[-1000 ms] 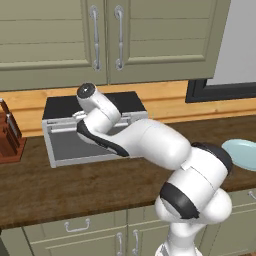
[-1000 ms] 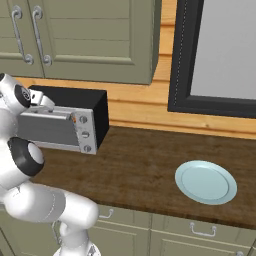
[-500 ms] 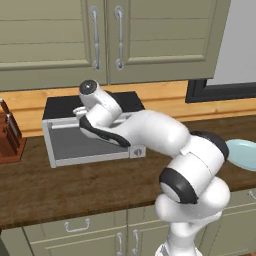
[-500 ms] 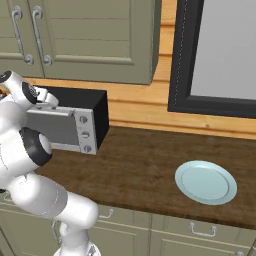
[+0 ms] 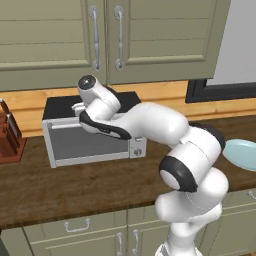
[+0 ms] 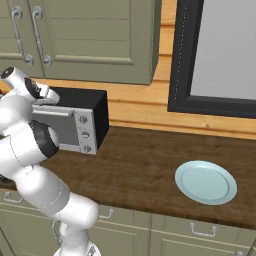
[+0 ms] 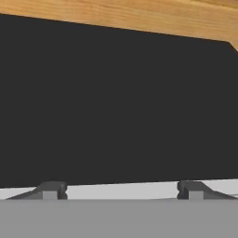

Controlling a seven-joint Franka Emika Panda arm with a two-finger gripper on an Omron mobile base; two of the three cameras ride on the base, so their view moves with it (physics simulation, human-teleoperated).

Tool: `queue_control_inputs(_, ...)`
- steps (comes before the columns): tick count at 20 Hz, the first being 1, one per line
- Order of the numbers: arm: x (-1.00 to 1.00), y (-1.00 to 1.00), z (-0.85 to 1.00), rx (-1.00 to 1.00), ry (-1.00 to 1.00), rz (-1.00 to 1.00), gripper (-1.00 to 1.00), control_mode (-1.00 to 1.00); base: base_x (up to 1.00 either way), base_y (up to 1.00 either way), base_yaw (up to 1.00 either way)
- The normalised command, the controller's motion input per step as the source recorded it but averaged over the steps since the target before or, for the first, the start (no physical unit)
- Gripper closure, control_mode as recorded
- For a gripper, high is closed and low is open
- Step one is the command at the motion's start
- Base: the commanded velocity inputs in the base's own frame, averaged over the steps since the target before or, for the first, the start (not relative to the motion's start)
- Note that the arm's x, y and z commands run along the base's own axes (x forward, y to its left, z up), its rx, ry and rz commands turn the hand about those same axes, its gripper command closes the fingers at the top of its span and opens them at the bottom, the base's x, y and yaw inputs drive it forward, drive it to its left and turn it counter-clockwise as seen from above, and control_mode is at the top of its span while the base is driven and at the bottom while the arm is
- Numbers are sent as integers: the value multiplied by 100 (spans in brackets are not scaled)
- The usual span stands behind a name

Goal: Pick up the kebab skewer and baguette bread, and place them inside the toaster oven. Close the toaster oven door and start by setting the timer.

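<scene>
The toaster oven [image 5: 56, 107] stands on the counter against the wooden back wall, seen from its side as the toaster oven [image 6: 96, 114] in the right base view. The toaster oven door [image 5: 86, 143] stands upright, shut against the box. My gripper [image 5: 78, 108] hovers at the top front edge, just above the door's bar handle [image 5: 64, 125]. In the hand view my gripper [image 7: 121, 190] is open, fingertips wide apart over the oven's black top [image 7: 116, 102], nothing between them. The kebab skewer and baguette bread are hidden.
A pale blue plate [image 6: 206, 181] lies to the right on the counter, also plate [image 5: 243, 152]. A knife block [image 5: 8, 138] stands left of the oven. Three knobs [image 6: 85, 134] sit on the oven's right panel. Wall cabinets [image 5: 105, 40] hang above.
The door swung up from partly open to shut, with my hand following it up and back to the oven's top front edge.
</scene>
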Motion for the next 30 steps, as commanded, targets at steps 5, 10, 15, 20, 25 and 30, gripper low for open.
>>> queue_control_inputs(5,-25,-12,5,0,0,0,-100,-100,0,0,0)
queue_control_inputs(10,-86,-6,19,1,-1,0,-100,-100,0,0,0)
queue_control_inputs(15,-100,-8,6,2,0,1,-100,-100,0,0,0)
queue_control_inputs(20,-99,-33,0,0,0,9,-100,-100,0,0,0)
queue_control_inputs(25,-93,-45,0,-2,0,16,-100,-100,0,0,0)
queue_control_inputs(30,-50,-46,0,-21,4,32,-100,-100,0,0,0)
